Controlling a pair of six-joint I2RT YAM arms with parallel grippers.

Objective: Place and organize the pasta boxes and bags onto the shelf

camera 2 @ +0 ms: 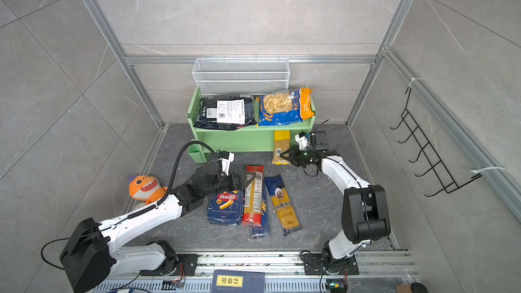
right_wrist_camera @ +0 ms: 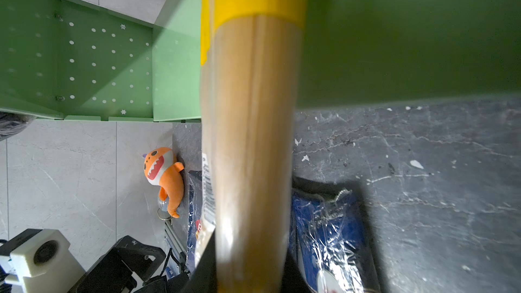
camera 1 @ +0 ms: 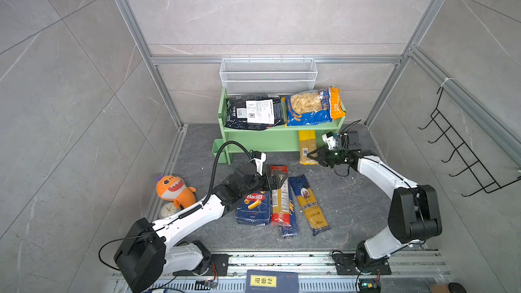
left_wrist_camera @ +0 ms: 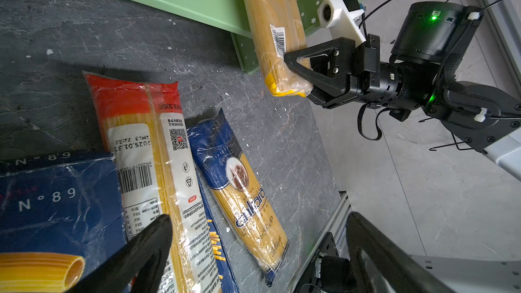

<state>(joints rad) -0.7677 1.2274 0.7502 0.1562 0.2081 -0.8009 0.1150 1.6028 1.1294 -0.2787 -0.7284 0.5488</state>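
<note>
Hidden: yellow spaghetti pack (camera 1: 307, 145) far end, under shelf (camera 1: 262, 140); narrow blue box (camera 1: 289, 231) mostly under red pack (camera 1: 279, 198).

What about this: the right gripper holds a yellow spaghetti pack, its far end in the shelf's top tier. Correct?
Wrong tier. The right gripper holds the yellow spaghetti pack, its far end in the shelf's lower tier; both top views show it.
</note>
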